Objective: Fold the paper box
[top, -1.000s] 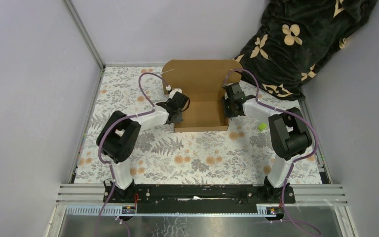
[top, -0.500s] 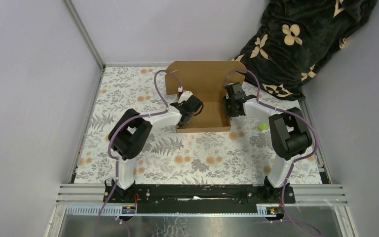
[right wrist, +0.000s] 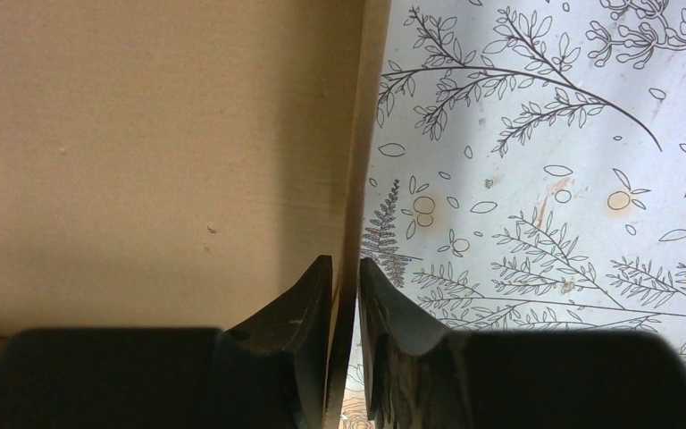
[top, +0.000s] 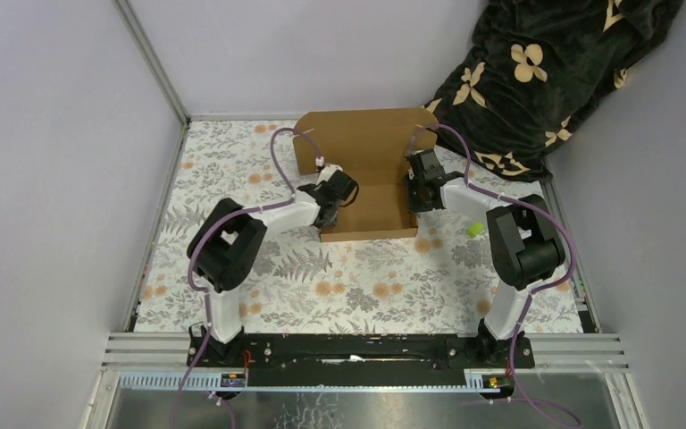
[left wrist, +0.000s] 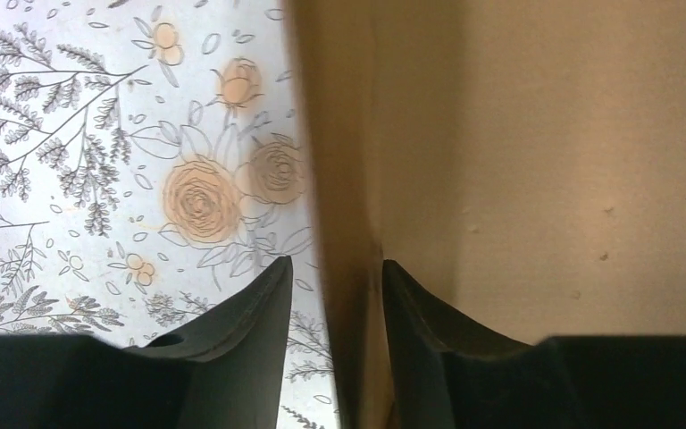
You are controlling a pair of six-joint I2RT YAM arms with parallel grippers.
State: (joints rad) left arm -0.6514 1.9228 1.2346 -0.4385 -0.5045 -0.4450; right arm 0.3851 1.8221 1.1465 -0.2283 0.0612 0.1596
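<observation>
The paper box (top: 377, 204) is brown cardboard with its back panel standing upright and a low front wall. My left gripper (top: 332, 191) is at the box's left wall. In the left wrist view this gripper (left wrist: 336, 261) is open and straddles the wall (left wrist: 347, 161). There is a gap on the outer finger's side, and the inner finger lies close to the cardboard. My right gripper (top: 418, 184) is at the right wall. In the right wrist view this gripper (right wrist: 345, 260) is shut on the thin wall edge (right wrist: 362, 134).
A small lime-green block (top: 474, 230) lies on the floral tablecloth (top: 339, 286) right of the box. A dark flowered blanket (top: 545, 71) is heaped at the back right. Grey walls enclose the table at the left and back.
The left gripper stayed at the box's left wall, and its jaws went from shut to open. The right gripper stayed clamped on the right wall.
</observation>
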